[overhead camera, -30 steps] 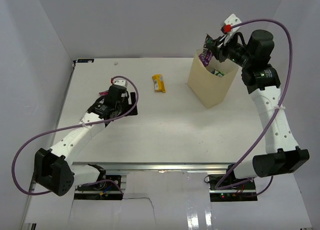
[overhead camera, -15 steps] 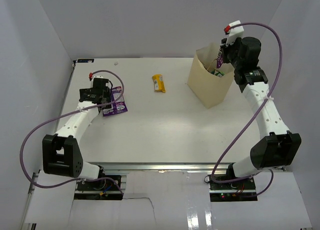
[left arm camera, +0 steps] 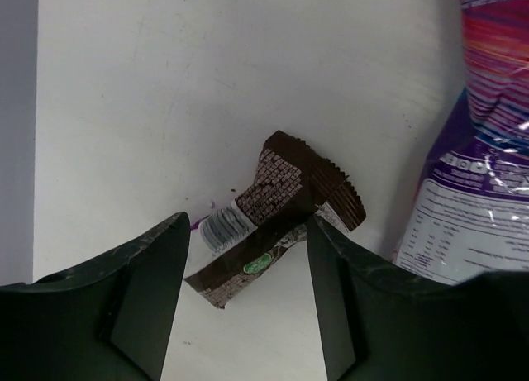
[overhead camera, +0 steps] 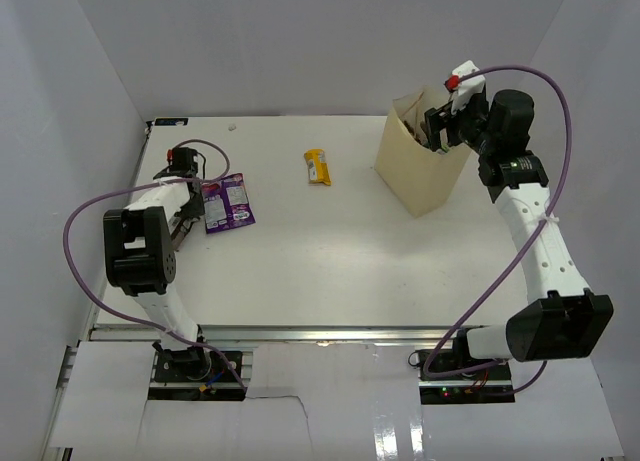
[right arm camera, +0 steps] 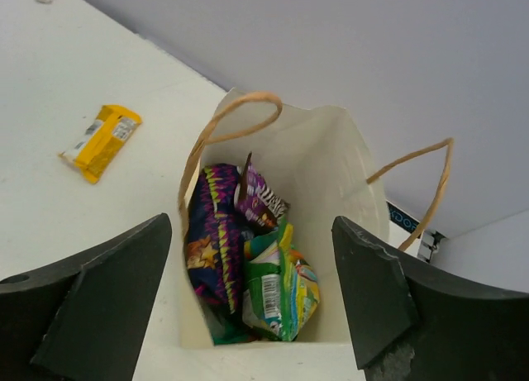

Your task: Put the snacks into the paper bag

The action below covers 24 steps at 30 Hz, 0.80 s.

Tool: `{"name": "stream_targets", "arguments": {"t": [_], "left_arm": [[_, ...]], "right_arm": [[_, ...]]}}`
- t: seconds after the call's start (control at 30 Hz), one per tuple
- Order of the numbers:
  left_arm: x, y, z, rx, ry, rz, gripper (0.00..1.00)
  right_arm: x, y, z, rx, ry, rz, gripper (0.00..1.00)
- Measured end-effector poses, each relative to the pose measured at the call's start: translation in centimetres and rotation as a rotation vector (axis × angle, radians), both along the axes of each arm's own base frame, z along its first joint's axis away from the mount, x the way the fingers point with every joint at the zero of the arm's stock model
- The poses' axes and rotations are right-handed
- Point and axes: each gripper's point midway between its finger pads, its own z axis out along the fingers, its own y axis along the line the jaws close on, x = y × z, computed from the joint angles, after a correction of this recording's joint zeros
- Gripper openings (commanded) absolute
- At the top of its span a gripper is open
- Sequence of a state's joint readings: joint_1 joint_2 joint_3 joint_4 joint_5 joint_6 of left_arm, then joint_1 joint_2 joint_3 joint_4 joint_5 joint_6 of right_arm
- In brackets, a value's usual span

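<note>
The tan paper bag (overhead camera: pixel 418 179) stands upright at the back right. My right gripper (right arm camera: pixel 252 261) hangs open over its mouth, holding nothing. Inside the paper bag (right arm camera: pixel 331 162) lie a dark blue-purple chip bag (right arm camera: pixel 212 232), a purple candy pack (right arm camera: pixel 261 196) and a green-yellow pack (right arm camera: pixel 283 288). My left gripper (left arm camera: pixel 248 257) is low over the table's left side, open, with its fingers either side of the near end of a dark brown bar (left arm camera: pixel 285 195). A purple pack (left arm camera: pixel 488 150) lies just right of it.
A small yellow-orange bar (overhead camera: pixel 318 167) lies on the table left of the bag. The purple pack (overhead camera: pixel 228 201) lies flat beside the left gripper (overhead camera: pixel 188 211). The left wall is close to that gripper. Two loop handles (right arm camera: pixel 240 116) rise from the bag's rim.
My right gripper went down to the bag's mouth and opened, letting go of the purple candy pack. The left arm swung to the table's left edge, uncovering the purple pack there.
</note>
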<state>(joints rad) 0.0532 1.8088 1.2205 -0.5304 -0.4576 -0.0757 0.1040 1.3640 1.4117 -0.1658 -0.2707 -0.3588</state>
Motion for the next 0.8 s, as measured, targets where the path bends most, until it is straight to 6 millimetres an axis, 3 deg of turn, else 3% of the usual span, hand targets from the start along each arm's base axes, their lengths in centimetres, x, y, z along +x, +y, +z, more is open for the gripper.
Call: {"name": "stream_targets", "arguments": {"t": [0.23,0.5,0.63,0.8], "left_arm": [[-0.3,0.3,-1.2,-0.074,0.026,-0.001,0.58],[-0.6,-1.2,-2.0,-0.192,0.04,-0.035,0.15],[-0.8,-2.0,-1.7,-0.243,0.022,-0.043,0.07],[-1.9,-4.2,-0.1,-0.368,-0.029,-0.053,0.03]], "right_arm": [[-3.0,1.7,-0.6,-0.009,0.015,0.139,0.86],[-4.4,3.0,-1.9,0.014,0.069,0.238,0.85],[-5.9,4.4,-2.0,0.032,0.082,0.335,0.85],[-10.0,7.3,-2.7,0.049,0.119,0.597,0.81]]}}
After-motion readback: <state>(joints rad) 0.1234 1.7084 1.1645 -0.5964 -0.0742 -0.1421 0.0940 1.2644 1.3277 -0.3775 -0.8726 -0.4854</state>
